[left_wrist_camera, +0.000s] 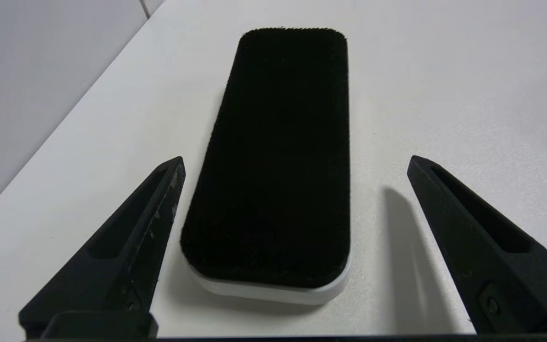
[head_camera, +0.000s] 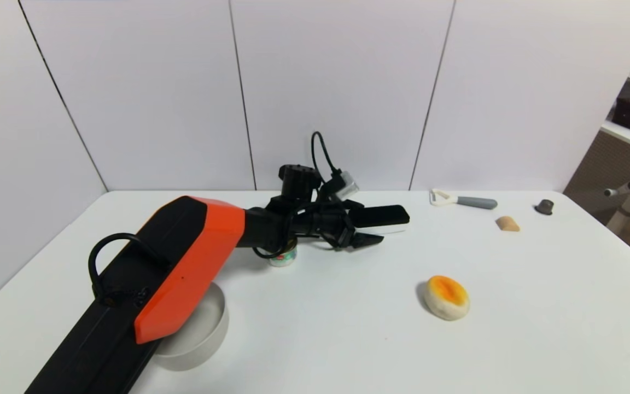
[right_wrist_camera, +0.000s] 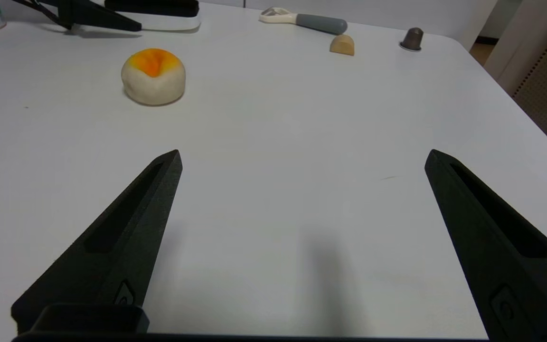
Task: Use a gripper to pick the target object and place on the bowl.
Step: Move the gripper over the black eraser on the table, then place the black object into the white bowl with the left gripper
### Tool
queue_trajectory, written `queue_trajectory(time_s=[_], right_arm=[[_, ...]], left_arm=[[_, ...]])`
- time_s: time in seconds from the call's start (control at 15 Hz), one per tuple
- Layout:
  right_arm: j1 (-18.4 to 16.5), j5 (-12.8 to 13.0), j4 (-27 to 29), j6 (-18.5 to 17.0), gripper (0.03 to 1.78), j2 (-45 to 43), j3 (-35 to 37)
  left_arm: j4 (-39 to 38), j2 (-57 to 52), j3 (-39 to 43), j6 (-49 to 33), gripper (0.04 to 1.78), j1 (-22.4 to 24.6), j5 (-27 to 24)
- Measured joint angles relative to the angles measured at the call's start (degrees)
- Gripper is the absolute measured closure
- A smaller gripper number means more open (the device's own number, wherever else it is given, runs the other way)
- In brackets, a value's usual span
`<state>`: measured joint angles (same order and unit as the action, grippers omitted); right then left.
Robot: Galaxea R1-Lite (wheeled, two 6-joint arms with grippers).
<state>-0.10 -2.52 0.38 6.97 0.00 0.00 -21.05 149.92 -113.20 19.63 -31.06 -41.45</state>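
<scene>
Nearest you, the bowl [head_camera: 205, 334] is sitting half hidden under the left arm. Beyond it, the left gripper [left_wrist_camera: 297, 164] is hovering spread wide, straddling the near end of the target object [left_wrist_camera: 278, 156] lying flat on the table [head_camera: 348, 328]. Centre both fingers before closing. The right gripper [right_wrist_camera: 302, 156], also spread, is idling outside the head view.

The head camera is looking down over the table [head_camera: 512, 339]; the left wrist camera is sitting close behind the felt block [left_wrist_camera: 278, 156], which the right wrist view is sharing distantly.
</scene>
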Motion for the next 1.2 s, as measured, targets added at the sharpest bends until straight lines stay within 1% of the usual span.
queue_trajectory(time_s=[0.07,0.27,0.33,0.73,0.93,1.2], right_arm=[[0.0,0.0,0.0,0.0,0.04,0.0,0.0],[0.0,0.0,0.0,0.0,0.04,0.0,0.0],[0.0,0.0,0.0,0.0,0.04,0.0,0.0],[0.0,0.0,0.0,0.0,0.04,0.0,0.0],[0.0,0.0,0.0,0.0,0.04,0.0,0.0],[0.0,0.0,0.0,0.0,0.04,0.0,0.0]], left_arm=[[0.0,0.0,0.0,0.0,0.24,-0.1,0.0],[0.0,0.2,0.0,0.2,0.72,-0.2,0.0],[-0.1,0.3,0.0,0.2,0.79,-0.3,0.0],[0.3,-0.2,0.1,0.3,0.82,-0.4,0.0],[1.6,-2.8,0.2,0.5,0.82,-0.4,0.2],[9.6,-9.7,1.4,3.8,0.83,-0.4,0.2]])
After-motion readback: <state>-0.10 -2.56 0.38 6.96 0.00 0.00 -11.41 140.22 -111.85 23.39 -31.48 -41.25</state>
